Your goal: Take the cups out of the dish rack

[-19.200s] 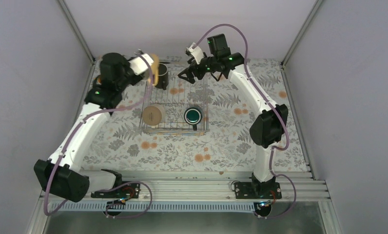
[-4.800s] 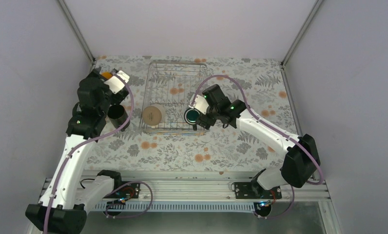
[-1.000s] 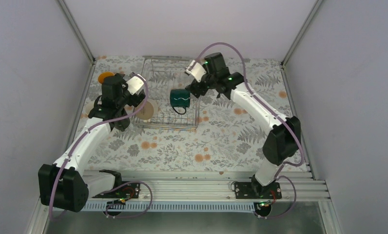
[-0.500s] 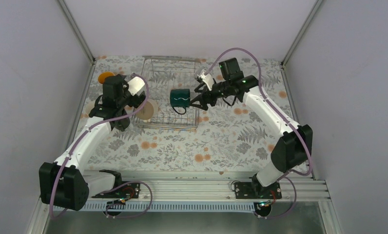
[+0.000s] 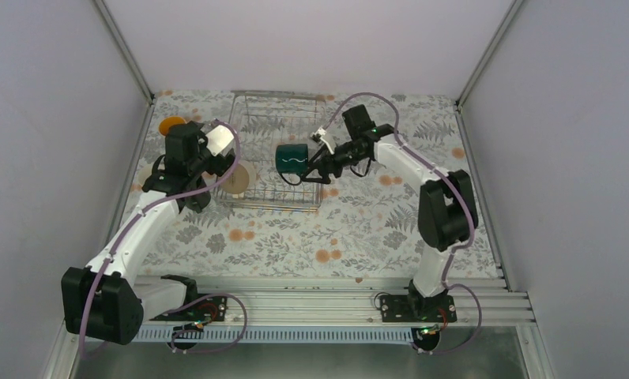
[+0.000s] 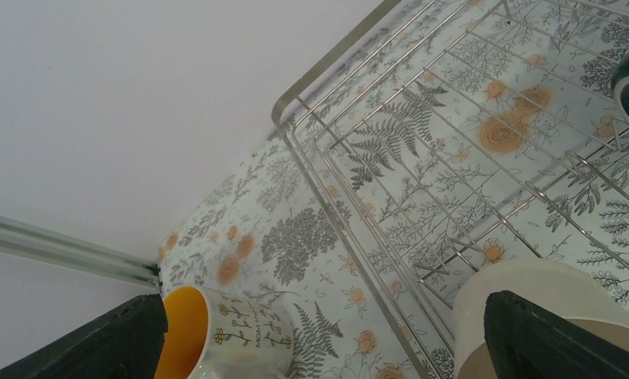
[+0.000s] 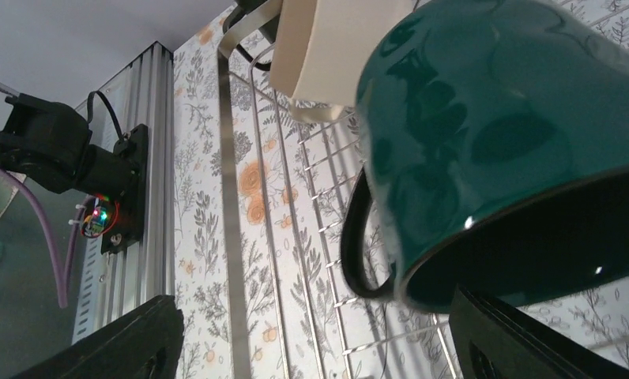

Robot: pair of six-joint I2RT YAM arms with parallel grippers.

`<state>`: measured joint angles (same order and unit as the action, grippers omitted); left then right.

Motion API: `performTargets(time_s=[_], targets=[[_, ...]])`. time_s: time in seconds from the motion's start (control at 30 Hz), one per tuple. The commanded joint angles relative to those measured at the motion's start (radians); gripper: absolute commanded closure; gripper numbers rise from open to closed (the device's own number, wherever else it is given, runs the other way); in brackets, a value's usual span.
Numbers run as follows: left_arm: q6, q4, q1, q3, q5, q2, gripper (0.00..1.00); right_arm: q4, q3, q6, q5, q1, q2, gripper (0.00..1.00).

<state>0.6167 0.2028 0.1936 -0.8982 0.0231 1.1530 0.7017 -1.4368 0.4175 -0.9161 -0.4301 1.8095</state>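
The silver wire dish rack (image 5: 258, 108) stands at the back centre. A dark green cup (image 5: 292, 158) lies on its side in it, mouth to the right. My right gripper (image 5: 318, 167) is open just off that mouth. In the right wrist view the green cup (image 7: 501, 134) fills the upper right, handle (image 7: 359, 246) downward, with one finger below its rim. A cream cup (image 5: 239, 178) sits at the rack's left edge. My left gripper (image 5: 209, 164) is open beside it, holding nothing. A white cup (image 6: 224, 339) with a yellow inside stands on the table left of the rack (image 6: 359, 158).
A black cup (image 5: 198, 203) shows partly under my left arm on the flowered tablecloth. Grey walls close in on the left, back and right. The aluminium base rail (image 5: 295, 304) runs along the near edge.
My right gripper has swung down and in toward the green cup's mouth. The green cup, the cream cup and my left arm have stayed put.
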Motion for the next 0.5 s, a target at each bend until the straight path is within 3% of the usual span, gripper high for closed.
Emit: performTargets(time_s=[0.0, 0.1, 0.2, 0.47], targets=[[-0.010, -0.004, 0.003, -0.014, -0.010, -0.023, 0.00, 0.006, -0.110, 0.008, -0.083, 0.008, 0.090, 0.14], [-0.006, -0.011, 0.004, -0.006, -0.007, -0.028, 0.00, 0.006, -0.161, 0.002, -0.126, 0.007, 0.143, 0.15], [-0.004, -0.011, 0.004, -0.007, -0.005, -0.023, 0.00, -0.008, -0.211, -0.025, -0.134, 0.005, 0.190, 0.23], [0.002, -0.015, 0.003, 0.004, -0.080, -0.054, 0.00, -0.135, -0.173, -0.116, -0.052, 0.004, 0.196, 0.79]])
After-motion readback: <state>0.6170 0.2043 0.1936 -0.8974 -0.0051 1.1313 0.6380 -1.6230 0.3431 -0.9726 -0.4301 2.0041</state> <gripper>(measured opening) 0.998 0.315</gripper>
